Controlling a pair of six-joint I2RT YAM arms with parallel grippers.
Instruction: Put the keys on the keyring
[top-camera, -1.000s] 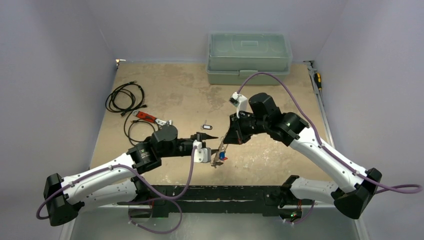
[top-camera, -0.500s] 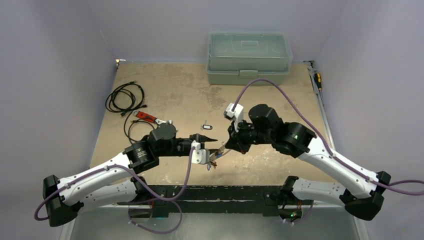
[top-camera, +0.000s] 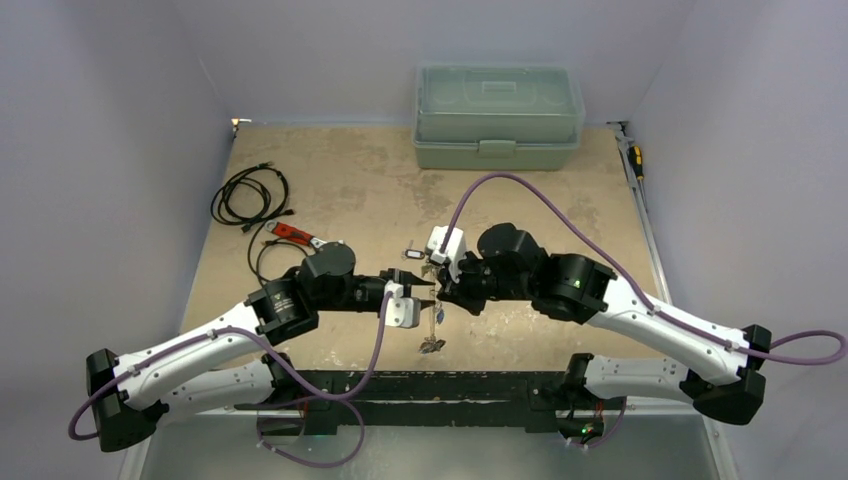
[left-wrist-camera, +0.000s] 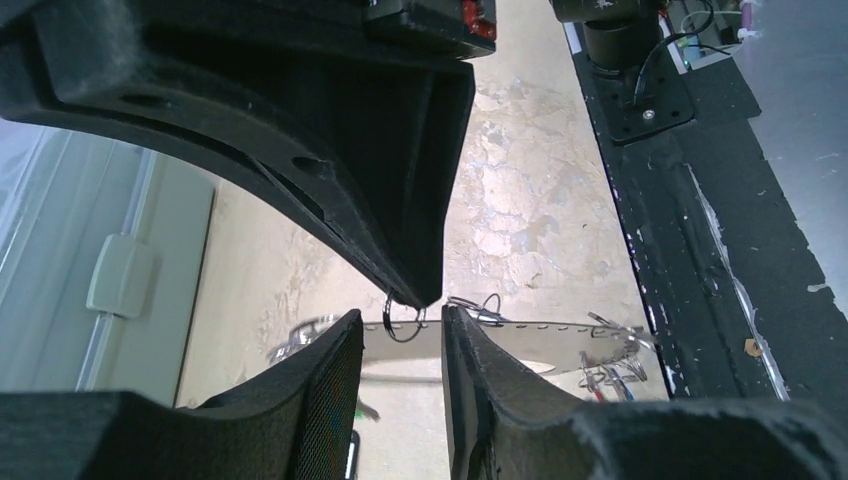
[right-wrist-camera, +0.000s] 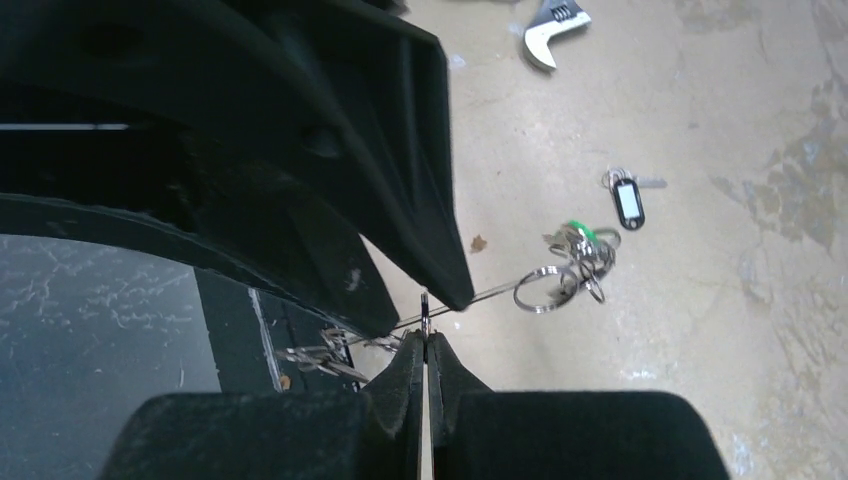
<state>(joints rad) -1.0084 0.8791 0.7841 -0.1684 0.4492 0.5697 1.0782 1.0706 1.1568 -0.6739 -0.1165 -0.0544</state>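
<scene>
The keyring (right-wrist-camera: 490, 292) is a flat strip stretched across the tips of my left gripper (top-camera: 425, 284). In the left wrist view my left gripper (left-wrist-camera: 401, 315) stands with its jaws a little apart and nothing pinched between them, and the keyring (left-wrist-camera: 540, 330) runs behind both. My right gripper (right-wrist-camera: 424, 338) is shut on a small metal ring (right-wrist-camera: 424, 308) that sits on the strip; the ring also shows in the left wrist view (left-wrist-camera: 405, 328). Keys (right-wrist-camera: 575, 250) with a green head bunch at one end of the strip, and more keys (right-wrist-camera: 320, 355) at the other. A bunch of keys (top-camera: 433, 345) hangs below both grippers.
A key with a dark tag (top-camera: 412, 253) lies just behind the grippers. A red-handled wrench (top-camera: 300, 235) and a coiled black cable (top-camera: 250, 195) are at the left. A green lidded box (top-camera: 500, 115) stands at the back. The black base rail (top-camera: 430, 385) runs along the near edge.
My right arm has shifted only a little, its gripper still beside the left gripper's tips. The hanging keys now dangle lower, nearer the front edge. The left arm has barely moved.
</scene>
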